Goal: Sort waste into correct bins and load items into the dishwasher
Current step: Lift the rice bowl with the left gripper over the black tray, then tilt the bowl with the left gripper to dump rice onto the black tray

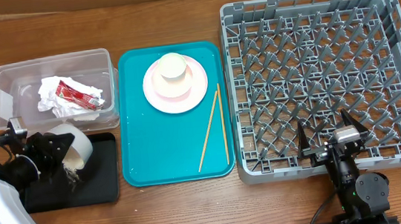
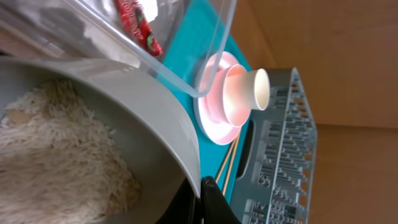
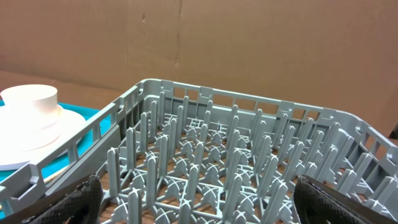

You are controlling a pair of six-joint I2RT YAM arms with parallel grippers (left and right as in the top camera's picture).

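My left gripper point(image 1: 66, 152) is shut on the rim of the pale grey-green bowl point(image 1: 77, 146), tipped on its side over the black tray point(image 1: 107, 178). In the left wrist view the bowl point(image 2: 124, 106) holds whitish rice point(image 2: 62, 155), and the jaws point(image 2: 202, 199) pinch its rim. The clear tub point(image 1: 3, 80) holds a crumpled napkin point(image 1: 53, 94) and a red sauce packet point(image 1: 79, 93). On the teal tray point(image 1: 139, 163) the pink plate point(image 1: 198, 90) carries a pink bowl and the cream cup point(image 1: 171, 67); two chopsticks point(image 1: 213, 129) lie beside it. My right gripper point(image 1: 330, 139) is open over the near edge of the grey rack point(image 1: 320, 77).
The teal tray lies between the bins and the rack. The wooden table point(image 1: 196, 209) shows in front of the tray. A cardboard wall point(image 3: 186, 37) stands behind the rack point(image 3: 249, 162) in the right wrist view.
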